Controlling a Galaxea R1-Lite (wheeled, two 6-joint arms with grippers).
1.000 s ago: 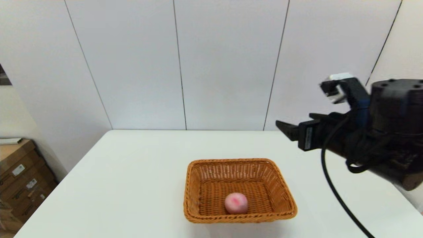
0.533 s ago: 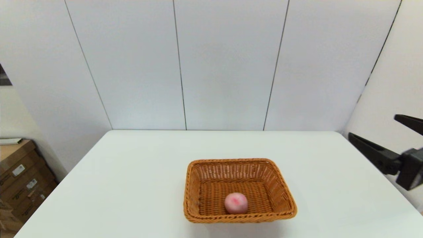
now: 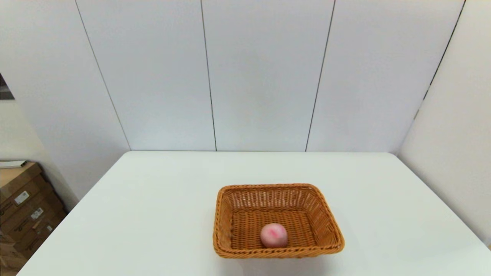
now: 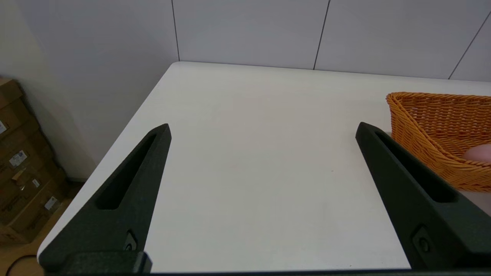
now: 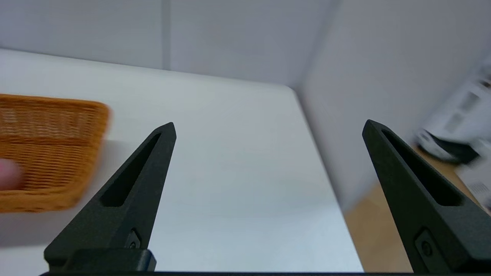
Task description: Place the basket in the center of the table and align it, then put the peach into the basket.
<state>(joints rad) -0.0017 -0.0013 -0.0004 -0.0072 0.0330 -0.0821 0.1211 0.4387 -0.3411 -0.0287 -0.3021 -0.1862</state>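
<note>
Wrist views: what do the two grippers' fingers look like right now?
Both match. The left gripper and the right gripper each have two long matte black fingers tapering to pointed tips, with an elongated recessed slot along each and a small round fastener near the base. No cables, labels or markings show on the fingers in these views.

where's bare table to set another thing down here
Bare table runs from the basket to the left edge, another patch from its right side to the right edge, and a strip lies behind it up to the wall. Inside the basket the peach sits near the front wall, leaving its back half free. Both grippers are pulled back off the table's near corners, jaws open.
</note>
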